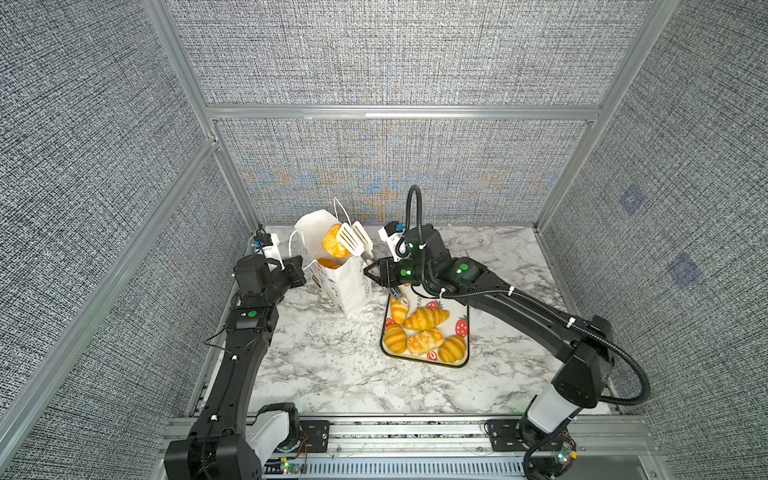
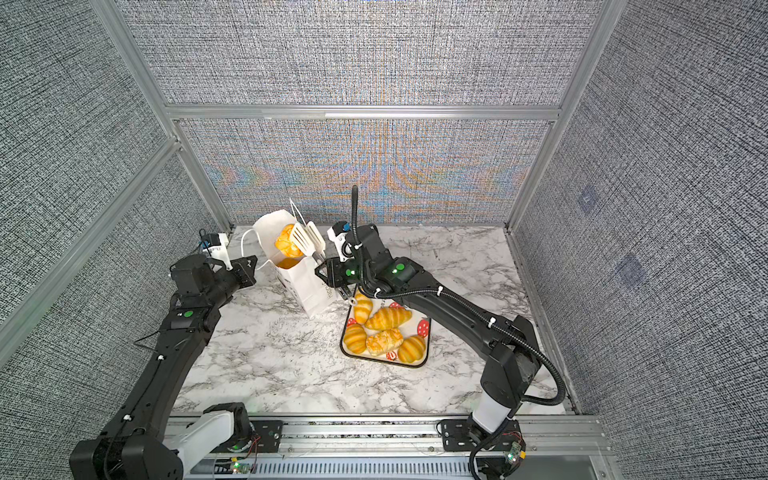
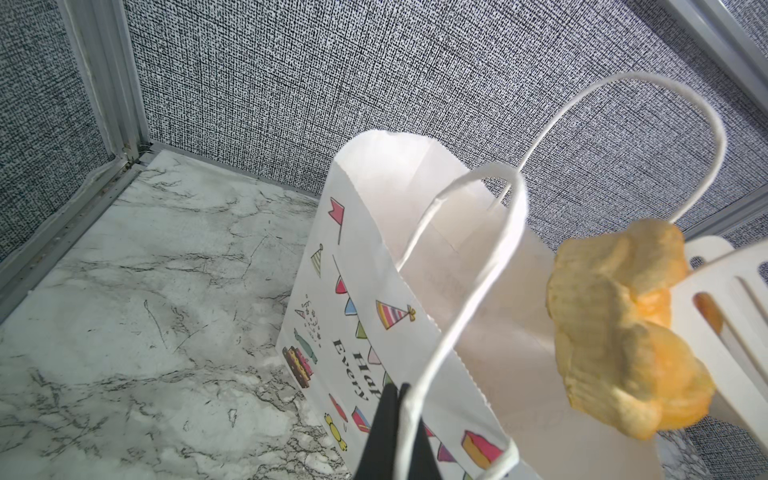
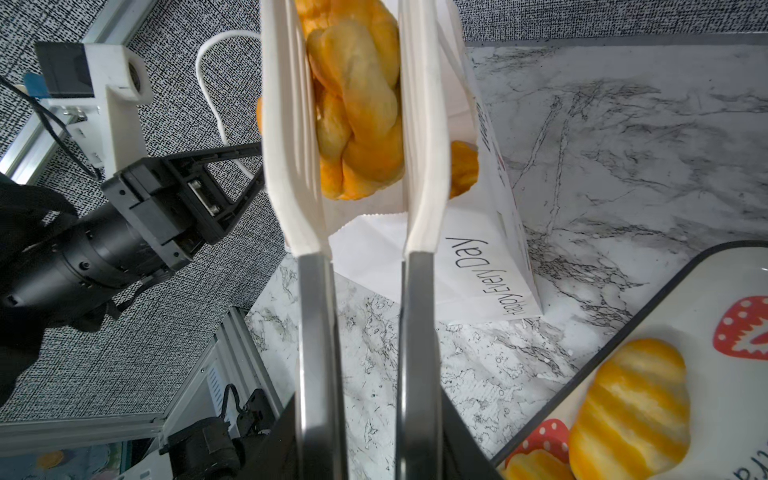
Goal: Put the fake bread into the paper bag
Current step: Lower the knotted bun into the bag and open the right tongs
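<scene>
Glossy golden-orange braided toy bread: up in the air over the open mouth of the tall white paper bag with grey lettering and small colourful pictures, not yet down inside. Wedged between the two flat blades of the white slotted plastic tongs. Lower in the bag, visible through the mouth, a second golden-orange toy pastry. Bag upright toward the back of the grey-veined white marble tabletop, mouth spread wide.

Right gripper: clenched on the tongs' shiny metal handles, just beside the bag's right edge, carrying tongs and bread together.

Left gripper: jaws pressed together, pinching the thin white cord handle on the bag's left side, with the cord drawn out leftward from the paper.

Right of the bag and near its foot, flat on the marble: the white strawberry-printed rectangular tray with a dark rim. On it, five more golden toy pastries:
- large croissant across the middle
- smaller croissant at the far left end, close under the right gripper
- ridged oval roll at the near left
- another ridged roll at the near right
- flaky crusted pastry between the two rolls
</scene>
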Controlling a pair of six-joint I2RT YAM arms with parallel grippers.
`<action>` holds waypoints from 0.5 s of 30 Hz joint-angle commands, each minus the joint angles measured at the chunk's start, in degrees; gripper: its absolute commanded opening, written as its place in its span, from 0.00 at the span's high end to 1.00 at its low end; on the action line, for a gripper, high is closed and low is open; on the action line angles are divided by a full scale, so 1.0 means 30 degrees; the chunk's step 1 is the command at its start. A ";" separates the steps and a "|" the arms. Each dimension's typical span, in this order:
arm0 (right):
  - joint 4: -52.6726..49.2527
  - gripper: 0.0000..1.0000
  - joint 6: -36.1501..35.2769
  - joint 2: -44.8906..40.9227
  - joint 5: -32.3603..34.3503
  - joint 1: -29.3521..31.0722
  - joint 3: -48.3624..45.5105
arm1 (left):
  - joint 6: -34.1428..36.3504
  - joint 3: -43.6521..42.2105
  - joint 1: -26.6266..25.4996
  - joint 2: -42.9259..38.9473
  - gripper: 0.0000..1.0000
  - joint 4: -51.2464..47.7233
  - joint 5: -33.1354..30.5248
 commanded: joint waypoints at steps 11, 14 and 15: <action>0.0390 0.53 0.0059 -0.0310 -0.0087 0.0028 -0.0306 | 0.0044 -0.0086 0.0020 0.0022 1.00 0.0203 0.0234; 0.0335 0.52 0.0011 -0.0518 -0.0029 0.0035 -0.0436 | 0.0043 -0.0084 0.0029 0.0019 1.00 0.0203 0.0204; 0.0353 0.52 0.0010 -0.0606 -0.0014 0.0032 -0.0495 | 0.0030 -0.0071 0.0015 0.0021 1.00 0.0218 0.0206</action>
